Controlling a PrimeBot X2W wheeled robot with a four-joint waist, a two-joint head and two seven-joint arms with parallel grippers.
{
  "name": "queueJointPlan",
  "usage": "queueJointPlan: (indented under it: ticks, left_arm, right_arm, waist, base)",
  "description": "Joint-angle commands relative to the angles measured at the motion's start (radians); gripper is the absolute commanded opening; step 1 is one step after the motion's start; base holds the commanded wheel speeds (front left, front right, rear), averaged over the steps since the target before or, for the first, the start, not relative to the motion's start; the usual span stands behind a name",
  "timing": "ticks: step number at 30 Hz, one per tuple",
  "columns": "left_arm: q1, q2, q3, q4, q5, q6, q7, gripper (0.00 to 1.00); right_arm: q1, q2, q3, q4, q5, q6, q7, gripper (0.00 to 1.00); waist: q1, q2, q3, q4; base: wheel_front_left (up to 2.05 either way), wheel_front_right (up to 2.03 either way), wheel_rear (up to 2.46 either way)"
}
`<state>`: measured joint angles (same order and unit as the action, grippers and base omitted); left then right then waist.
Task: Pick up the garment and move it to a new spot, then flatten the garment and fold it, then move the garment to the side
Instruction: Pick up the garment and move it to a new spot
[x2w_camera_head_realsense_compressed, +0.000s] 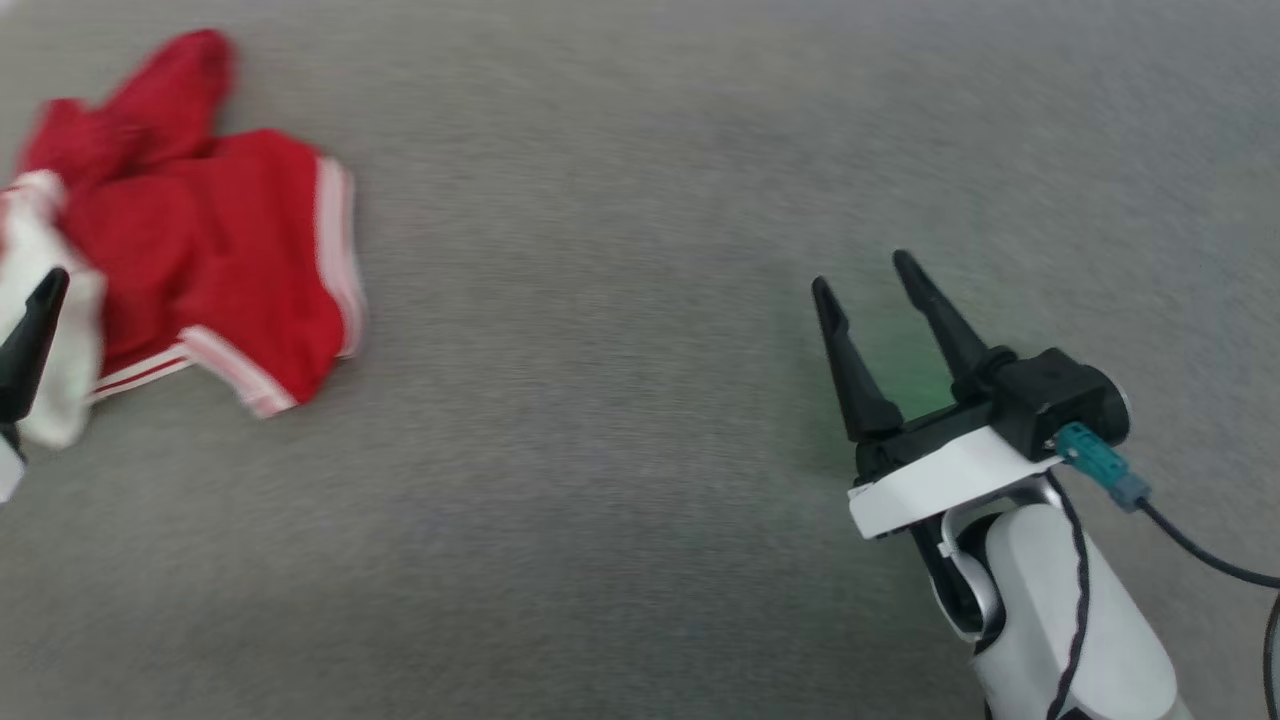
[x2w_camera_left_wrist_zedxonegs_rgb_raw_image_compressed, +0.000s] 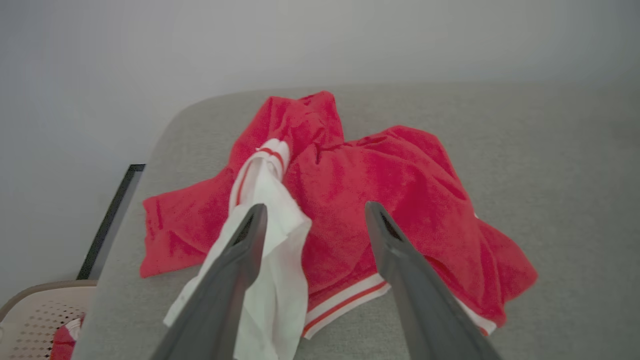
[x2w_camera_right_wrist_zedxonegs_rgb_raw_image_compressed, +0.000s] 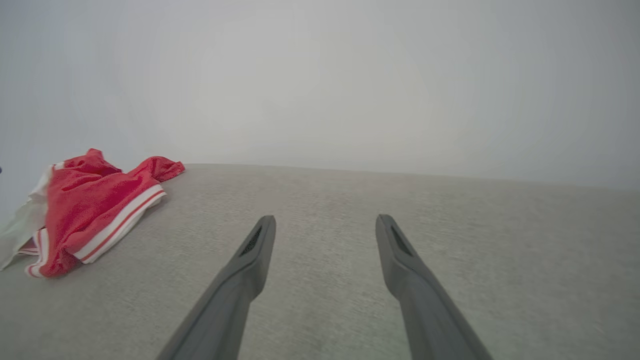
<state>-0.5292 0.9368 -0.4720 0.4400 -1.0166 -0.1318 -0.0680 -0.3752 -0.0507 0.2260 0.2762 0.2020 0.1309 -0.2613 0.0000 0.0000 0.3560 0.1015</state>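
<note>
The garment (x2w_camera_head_realsense_compressed: 200, 260) sits crumpled at the far left of the grey surface (x2w_camera_head_realsense_compressed: 620, 450), near its rounded corner. It's a red heap, with the white sleeve panel (x2w_camera_left_wrist_zedxonegs_rgb_raw_image_compressed: 265, 185) bunched up on top and the striped trim (x2w_camera_left_wrist_zedxonegs_rgb_raw_image_compressed: 345, 300) along the near hem.

The left gripper (x2w_camera_left_wrist_zedxonegs_rgb_raw_image_compressed: 315, 212) hangs right over the heap with its fingers spread apart and nothing clamped between them. The white panel is pressed up beside one finger, but we can't tell if they touch. The right gripper (x2w_camera_head_realsense_compressed: 865, 272) is also spread wide and holds nothing. It is over bare surface and well apart from the garment.

Progress, as we judge it, is early. The garment is not flat and not folded, and it has not been put aside in any tidy state. We can't tell from these frames whether this heap is the start spot or the new spot. Either way, flattening, folding and the final move to the side are all left. The left arm looks placed for a grab at the sleeve area, and the right arm is moving.

As for writing, we read no lettering, brand or label anywhere. No print shows on the exposed red cloth, and the head view is motion-blurred.

The left wrist view also shows a pale perforated basket (x2w_camera_left_wrist_zedxonegs_rgb_raw_image_compressed: 35, 320) below the surface edge, with something red (x2w_camera_left_wrist_zedxonegs_rgb_raw_image_compressed: 62, 342) in it.
</note>
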Motion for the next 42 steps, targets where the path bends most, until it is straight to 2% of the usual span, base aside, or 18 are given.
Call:
queueJointPlan:
  ticks: [1,3,6,13,16,22,23,25,27,34,38,42]
  left_arm:
    - [-0.026,0.041,-0.032,-0.011,-0.073,0.002,0.037,1.0]
    - [-0.037,0.102,-0.081,-0.009,-0.162,0.002,0.102,1.0]
    - [-0.062,0.169,-0.138,-0.004,-0.237,0.002,0.156,1.0]
    - [-0.104,0.231,-0.208,0.069,-0.302,0.002,0.192,1.0]
    - [-0.125,0.222,-0.25,0.125,-0.296,0.002,0.194,1.0]
    - [-0.129,0.149,-0.351,0.199,-0.326,0.006,0.265,1.0]
    - [-0.129,0.139,-0.365,0.199,-0.329,0.006,0.267,0.85]
    - [-0.133,0.125,-0.39,0.185,-0.338,0.004,0.261,0.0]
    - [-0.143,0.126,-0.401,0.17,-0.343,0.0,0.222,0.0]
    - [-0.274,0.17,-0.445,0.116,-0.228,-0.001,-0.026,0.0]
    - [-0.334,0.175,-0.485,0.026,-0.216,0.002,-0.089,0.0]
    - [-0.389,0.175,-0.542,-0.123,-0.195,0.002,-0.111,0.0]
  right_arm:
    - [-0.003,0.0,-0.005,-0.013,0.009,0.0,-0.005,1.0]
    - [0.003,0.0,-0.009,-0.024,0.016,0.0,-0.005,1.0]
    - [0.001,0.001,-0.007,-0.042,0.03,0.0,-0.005,1.0]
    - [-0.009,0.0,0.007,-0.078,0.039,0.0,-0.005,1.0]
    - [-0.008,0.0,-0.002,-0.098,0.037,0.0,-0.005,1.0]
    - [0.001,0.0,-0.004,-0.114,0.029,0.0,-0.005,1.0]
    - [0.003,0.0,-0.005,-0.115,0.028,0.0,-0.005,1.0]
    - [0.008,0.0,-0.008,-0.117,0.026,0.0,-0.005,1.0]
    - [0.012,0.0,-0.011,-0.114,0.025,0.0,-0.005,1.0]
    - [0.026,-0.001,-0.002,-0.079,0.043,0.0,-0.006,1.0]
    - [0.048,0.0,0.009,-0.062,0.07,0.0,-0.005,1.0]
    - [0.07,-0.001,0.02,-0.055,0.102,0.0,-0.005,1.0]
  waist:
    - [0.0,0.0,0.084,-0.114]
    - [0.0,0.0,0.097,-0.142]
    - [0.0,0.0,0.121,-0.18]
    - [0.0,0.0,0.183,-0.239]
    - [0.0,0.0,0.211,-0.253]
    - [0.0,0.0,0.23,-0.265]
    - [0.0,0.0,0.226,-0.264]
    - [0.0,0.0,0.216,-0.259]
    - [0.0,0.0,0.2,-0.251]
    - [0.0,0.0,0.094,-0.223]
    - [0.0,0.0,0.028,-0.218]
    - [0.0,0.0,-0.015,-0.232]
  base:
    - [0.0,0.0,0.0]
    - [0.0,0.0,0.0]
    - [0.0,0.0,0.0]
    - [0.0,0.0,0.0]
    - [0.0,0.0,0.0]
    - [0.0,0.0,0.0]
    - [0.0,0.0,0.0]
    - [0.0,0.0,0.0]
    - [0.0,0.0,0.0]
    - [0.0,0.0,0.0]
    - [0.0,0.0,0.0]
    - [0.0,0.0,0.0]
